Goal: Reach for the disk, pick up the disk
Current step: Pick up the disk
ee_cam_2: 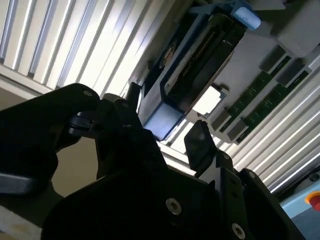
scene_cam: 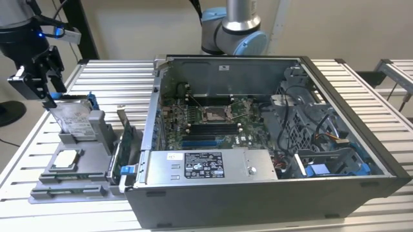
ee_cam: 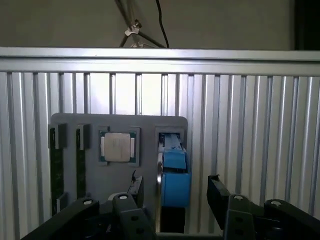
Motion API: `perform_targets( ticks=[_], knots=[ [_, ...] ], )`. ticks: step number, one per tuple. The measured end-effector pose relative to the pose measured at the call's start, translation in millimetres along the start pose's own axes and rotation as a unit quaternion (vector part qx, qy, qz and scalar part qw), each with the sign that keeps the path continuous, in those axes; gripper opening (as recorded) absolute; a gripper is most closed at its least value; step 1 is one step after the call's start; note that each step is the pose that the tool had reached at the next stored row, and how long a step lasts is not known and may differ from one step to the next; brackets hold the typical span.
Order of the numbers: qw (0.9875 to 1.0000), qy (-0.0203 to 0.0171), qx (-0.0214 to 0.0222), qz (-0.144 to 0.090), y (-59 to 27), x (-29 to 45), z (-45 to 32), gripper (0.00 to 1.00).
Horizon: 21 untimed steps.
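**Gripper open over upright disk, no contact**

On a slatted aluminium table point(scene_cam: 113, 77) in a plain beige-walled room sits an open computer case point(scene_cam: 258, 203), motherboard exposed. Just beside the case, on the exterior view's left, is a grey parts holder point(scene_cam: 77, 171). A robot arm joint point(scene_cam: 235, 34) shows behind the case.

Edges/room: the holder lies near the table's edge on the exterior view's left, with dark floor past it. Bare slats run beyond the holder up to the table's end rail point(ee_cam: 160, 60). The case wall stands close on the holder's other side. Open air above the holder.

The disk point(scene_cam: 72, 118) stands on edge in a slot of the holder, roughly upright. Its labelled broad face is turned toward the exterior camera and its blue carrier edge faces the case. The thin top edge, capped in blue point(ee_cam: 175, 182), points up at the tool. Whether the long axis is vertical or runs along the slot, cannot tell.

A processor chip point(scene_cam: 66, 159) lies flat in the holder near the disk. Memory modules point(ee_cam: 55, 165) sit in slots further along.

The gripper point(scene_cam: 46, 96) hangs just above the disk's top. Its fingers point(ee_cam: 216, 192) are spread wide and hold nothing. In both wrist views they straddle the disk's thickness, with a gap on each side.
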<state>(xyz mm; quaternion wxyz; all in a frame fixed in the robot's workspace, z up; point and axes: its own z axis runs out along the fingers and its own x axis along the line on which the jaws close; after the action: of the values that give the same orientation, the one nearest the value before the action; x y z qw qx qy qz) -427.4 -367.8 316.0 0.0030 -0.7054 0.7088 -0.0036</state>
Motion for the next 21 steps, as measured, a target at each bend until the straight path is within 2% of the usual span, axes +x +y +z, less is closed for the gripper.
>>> perform_targets(
  ticks=[6, 21],
  knots=[
    [1.0000, 0.0000, 0.0000, 0.000, 0.1, 0.0, 10.3, 1.00],
    [1.0000, 0.0000, 0.0000, 0.000, 0.2, 0.0, 27.2, 1.00]
  ],
)
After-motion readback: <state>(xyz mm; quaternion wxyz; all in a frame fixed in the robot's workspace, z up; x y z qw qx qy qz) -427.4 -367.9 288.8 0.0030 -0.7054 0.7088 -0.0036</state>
